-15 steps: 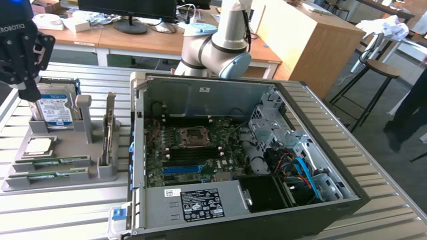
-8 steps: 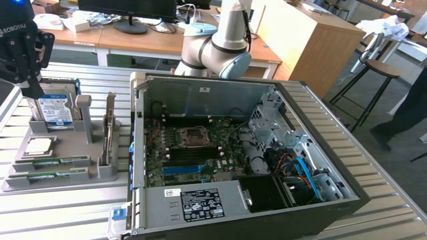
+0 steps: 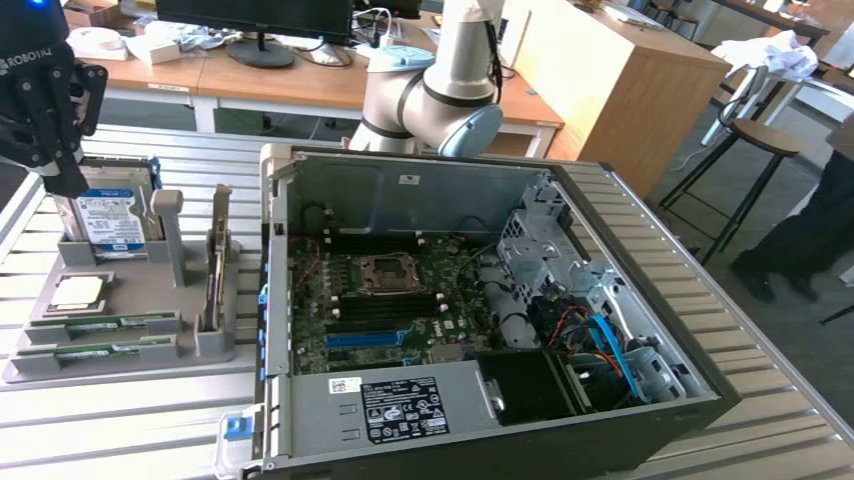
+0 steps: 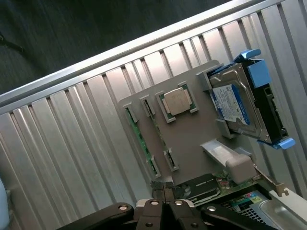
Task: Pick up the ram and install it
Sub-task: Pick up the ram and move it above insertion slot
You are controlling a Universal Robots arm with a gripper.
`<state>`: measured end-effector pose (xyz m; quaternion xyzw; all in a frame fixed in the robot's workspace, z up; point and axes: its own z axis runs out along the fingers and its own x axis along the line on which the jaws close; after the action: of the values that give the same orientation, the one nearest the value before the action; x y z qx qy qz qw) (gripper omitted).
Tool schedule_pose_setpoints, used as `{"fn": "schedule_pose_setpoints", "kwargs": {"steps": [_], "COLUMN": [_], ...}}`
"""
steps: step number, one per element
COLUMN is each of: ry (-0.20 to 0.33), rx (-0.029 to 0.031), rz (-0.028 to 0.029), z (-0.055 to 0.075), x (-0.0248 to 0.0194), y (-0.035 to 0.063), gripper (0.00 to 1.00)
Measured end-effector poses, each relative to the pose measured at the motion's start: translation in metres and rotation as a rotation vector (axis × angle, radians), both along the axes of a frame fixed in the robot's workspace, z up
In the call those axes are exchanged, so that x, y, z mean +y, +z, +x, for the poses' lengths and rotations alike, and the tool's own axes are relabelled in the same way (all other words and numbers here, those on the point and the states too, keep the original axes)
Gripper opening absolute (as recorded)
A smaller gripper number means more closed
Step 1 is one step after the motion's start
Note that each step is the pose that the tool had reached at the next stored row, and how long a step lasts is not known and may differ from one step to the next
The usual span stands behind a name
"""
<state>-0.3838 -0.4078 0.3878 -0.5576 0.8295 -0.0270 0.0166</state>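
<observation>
My fingers point(image 3: 63, 185) were pressed together with nothing between them, as the wrist view point(image 4: 164, 186) also showed. They hung above the grey holder point(image 3: 187, 345), over the end where the hard drive point(image 3: 107, 220) stood upright, and touched nothing that I could see.

The ram point(image 3: 123, 322) lay at the holder's opposite end, seated lengthwise in a low slot. A second green stick point(image 3: 96, 350) of the same kind lay just beside it, at the holder's outer edge. The processor chip point(image 3: 78, 290) sat in its square pocket between the drive and those slots. The holder itself rested on the slatted table point(image 3: 134, 430), close beside the open computer case point(image 3: 534, 300).

I judged the ram to be light and stiff, but thin and easily harmed. Its chips and connector edge would not have tolerated a hard squeeze or any scraping. In the wrist view the ram point(image 4: 139, 136) was cradled by brackets at both ends of its slot. The bare middle stretch therefore looked like the place to take hold, pinching across the board's thin thickness. A centred grip should have kept such a long stick from tipping.
</observation>
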Motion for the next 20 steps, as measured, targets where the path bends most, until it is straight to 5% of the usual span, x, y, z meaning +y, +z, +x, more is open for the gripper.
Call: {"fn": "schedule_pose_setpoints", "kwargs": {"steps": [4,14,20], "ry": [0.041,0.149,0.154], "rx": [0.0000,0.0000,0.0000], "rz": [0.0055,0.0368,0.0373], "z": [-0.0002,-0.0009,-0.0011], "x": [0.0000,0.0000,0.0000], "y": [-0.0009,-0.0033,-0.0034], "gripper": [0.10,0.10,0.10]}}
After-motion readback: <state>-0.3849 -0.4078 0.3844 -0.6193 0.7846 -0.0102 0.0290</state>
